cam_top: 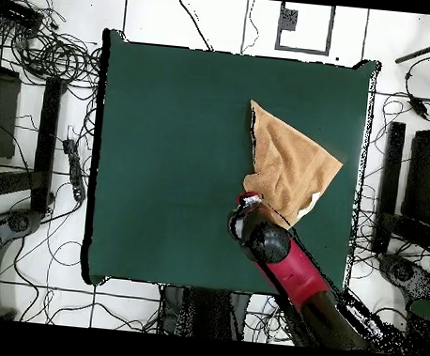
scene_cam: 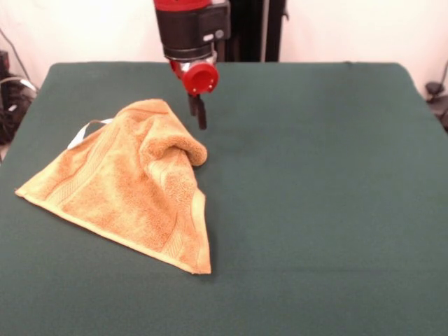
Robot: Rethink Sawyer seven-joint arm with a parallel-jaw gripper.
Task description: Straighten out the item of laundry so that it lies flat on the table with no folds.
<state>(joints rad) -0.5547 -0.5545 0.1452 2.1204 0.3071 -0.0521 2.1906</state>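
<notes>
- One small orange-tan terry towel [scene_cam: 129, 189] lies in the left half of the front view, on the large dark green felt-covered table [scene_cam: 322, 182]; in the overhead view it sits right of centre in the upper half of the table.
- From the front, its lower part spreads flat in a rough triangle, one corner pointing to the left edge of the frame and another toward the bottom centre.
- Paler woven bands run along its lower left and right edges.
- A small white tag [scene_cam: 82, 132] pokes out at the towel's upper left edge.
- Toward the upper right the cloth is bunched and folded over itself into a raised, rolled hump, so it is not flat.
- Just right of that hump, at top centre of the front view, the red and black arm comes down, ending in a dark gripper [scene_cam: 199, 113] under a red round fitting.
- Its tips hang just beside the hump's upper right, close to the cloth; whether they touch it is unclear.
- The gripper is open, and nothing is seen held in it.
</notes>
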